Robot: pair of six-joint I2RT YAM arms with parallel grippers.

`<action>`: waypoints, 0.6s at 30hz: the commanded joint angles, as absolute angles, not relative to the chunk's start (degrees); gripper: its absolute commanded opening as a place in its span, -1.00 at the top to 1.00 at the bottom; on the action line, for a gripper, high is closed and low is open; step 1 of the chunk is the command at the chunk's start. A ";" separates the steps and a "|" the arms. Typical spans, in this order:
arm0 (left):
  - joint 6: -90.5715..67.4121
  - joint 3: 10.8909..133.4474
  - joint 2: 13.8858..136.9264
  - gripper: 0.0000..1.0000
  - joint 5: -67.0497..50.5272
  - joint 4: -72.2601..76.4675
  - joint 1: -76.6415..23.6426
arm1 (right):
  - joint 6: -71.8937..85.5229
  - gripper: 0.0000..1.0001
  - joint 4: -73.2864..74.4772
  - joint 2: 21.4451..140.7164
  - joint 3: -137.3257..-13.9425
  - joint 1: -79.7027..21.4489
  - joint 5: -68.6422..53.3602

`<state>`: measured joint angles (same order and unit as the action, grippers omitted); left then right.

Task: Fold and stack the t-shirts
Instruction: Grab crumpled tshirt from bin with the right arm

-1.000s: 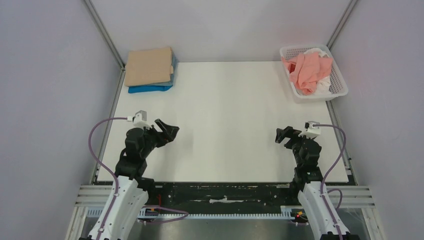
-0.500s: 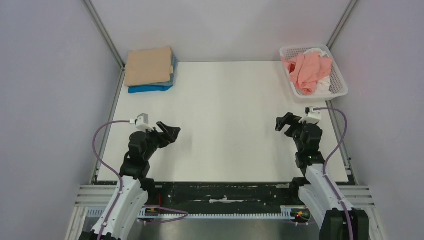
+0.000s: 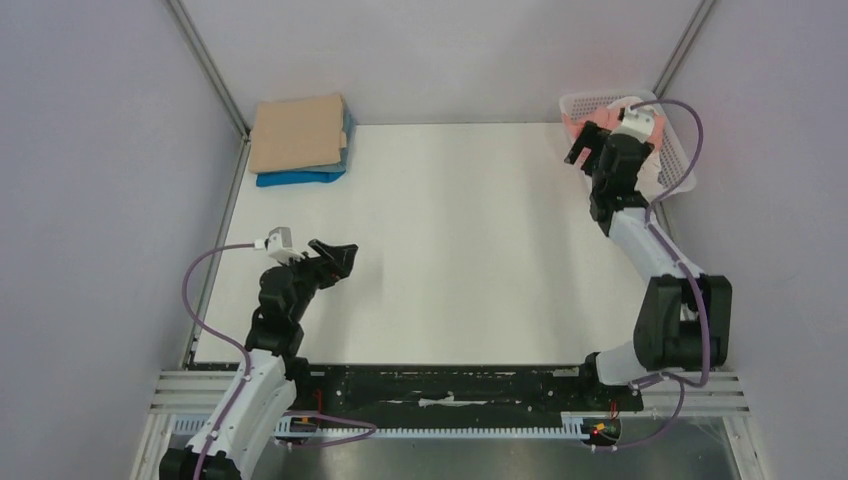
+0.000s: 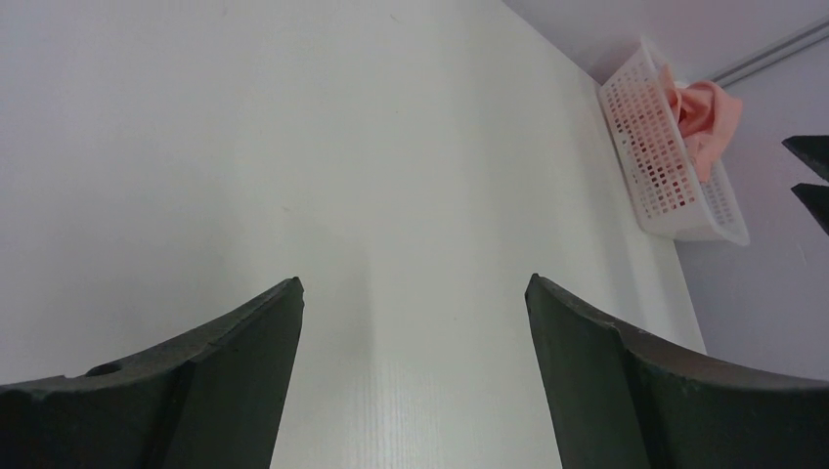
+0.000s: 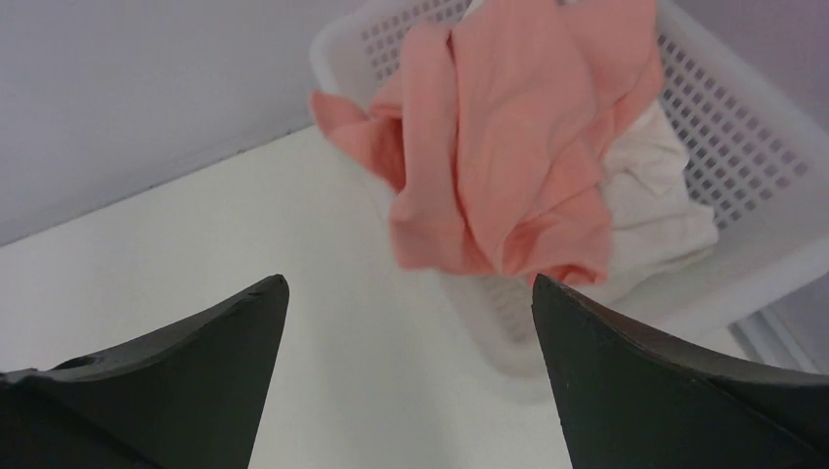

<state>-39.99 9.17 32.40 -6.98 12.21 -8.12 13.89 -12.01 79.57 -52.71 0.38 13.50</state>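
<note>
White table top (image 3: 450, 250) w/ pale grey walls (image 3: 100, 200) on three sides. Far-right corner: white lattice basket (image 5: 743, 127) holding the salmon-pink t-shirt (image 5: 508, 147), crumpled on top of a white t-shirt (image 5: 655, 205). Pink cloth spills over the basket's rim on the table side. Right arm (image 3: 640, 235) is stretched out to that corner. The right gripper (image 5: 407, 281) hangs over the table just beside the basket's left rim, jaws spread wide, nothing between them. In the wrist cam the pink shirt sits just ahead of the gap between the jaws, not touching either one as far as can be seen. Far-left corner: tan t-shirt (image 3: 298, 132) folded flat on a blue t-shirt (image 3: 300, 178), w/ blue showing along the front & right edges. Left gripper (image 4: 413, 281) is on the near-left part of the table, well apart from both piles. Its jaws are also wide apart & empty, pointed across bare table toward the basket.
</note>
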 commanded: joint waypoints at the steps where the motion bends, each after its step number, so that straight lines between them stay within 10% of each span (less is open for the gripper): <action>1: -41.55 8.70 35.02 -0.81 -5.22 20.17 -8.18 | 9.23 -0.95 -9.85 93.13 -69.26 1.98 26.11; 13: -40.34 9.46 41.11 -0.86 -6.25 25.30 -8.20 | 13.35 -0.98 -2.55 128.06 -107.31 5.15 25.21; 15: -40.43 9.94 41.24 -0.86 -5.83 24.26 -8.18 | 13.58 -0.77 -3.10 129.89 -108.17 5.77 22.93; 18: -40.28 10.63 40.72 -0.86 -6.13 22.37 -8.22 | 13.87 0.29 -3.43 129.43 -108.42 6.40 21.80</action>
<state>-39.99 8.60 41.21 -6.31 21.61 -8.12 12.56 -3.07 130.23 -105.14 5.19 23.24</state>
